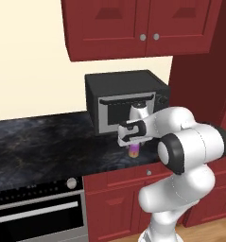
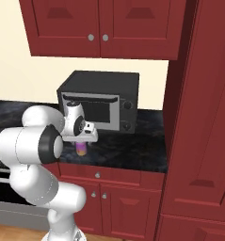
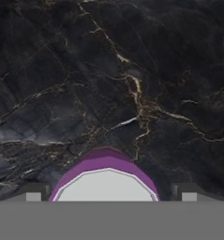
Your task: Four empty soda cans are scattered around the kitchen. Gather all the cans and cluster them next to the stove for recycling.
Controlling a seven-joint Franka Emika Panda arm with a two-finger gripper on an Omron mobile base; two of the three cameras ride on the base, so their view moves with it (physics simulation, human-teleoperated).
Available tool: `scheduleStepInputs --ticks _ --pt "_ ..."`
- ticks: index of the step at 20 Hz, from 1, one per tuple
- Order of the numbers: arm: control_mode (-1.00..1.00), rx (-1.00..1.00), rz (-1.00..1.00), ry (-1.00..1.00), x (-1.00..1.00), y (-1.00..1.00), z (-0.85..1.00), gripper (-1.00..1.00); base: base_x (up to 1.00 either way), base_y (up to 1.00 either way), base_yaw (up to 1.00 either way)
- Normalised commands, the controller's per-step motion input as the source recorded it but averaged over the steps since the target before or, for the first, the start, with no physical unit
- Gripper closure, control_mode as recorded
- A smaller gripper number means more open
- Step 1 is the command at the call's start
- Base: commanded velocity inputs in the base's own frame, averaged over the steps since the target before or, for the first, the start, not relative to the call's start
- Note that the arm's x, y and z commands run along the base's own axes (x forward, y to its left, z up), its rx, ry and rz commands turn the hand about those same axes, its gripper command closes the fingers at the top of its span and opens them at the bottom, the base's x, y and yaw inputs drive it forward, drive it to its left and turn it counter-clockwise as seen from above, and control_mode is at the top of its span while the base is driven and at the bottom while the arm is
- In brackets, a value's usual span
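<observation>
One can: purple soda can [image 1: 134, 151] standing upright on worktop [image 1: 43, 142], directly beneath tool [image 3: 108, 197].
Tool: hanging spread wide, straddling it, gripping nothing.

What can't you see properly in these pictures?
- Soda can: in both base views the gripper above covers its top; only the lower part shows.
- Hand view: the soda can is partly hidden by the gripper's grey body.
- Fingertips: barely peek up, wide apart either side of the can.
- Oven: cut off by the left base view's bottom edge.
</observation>
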Motion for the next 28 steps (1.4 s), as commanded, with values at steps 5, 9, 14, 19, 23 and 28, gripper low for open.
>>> scheduleStepInputs --ticks 5,9,14,19,23,28 --pt "-1.00 -0.01 0.00 0.02 0.00 0.00 -0.01 1.00 0.00 0.00 0.00" --pt "-1.00 -0.03 0.01 0.00 -0.09 0.00 0.02 1.00 0.00 0.00 0.00" --pt "-1.00 -0.04 0.00 0.00 -0.20 0.01 0.41 1.00 0.00 0.00 0.00" --pt "-1.00 0.02 0.00 -0.01 -0.37 0.00 0.61 1.00 0.00 0.00 0.00" --pt "-1.00 0.02 0.00 0.00 -0.42 0.00 0.56 1.00 0.00 0.00 0.00" --pt "-1.00 0.00 0.00 -0.05 -0.46 0.00 0.32 1.00 0.00 0.00 0.00"
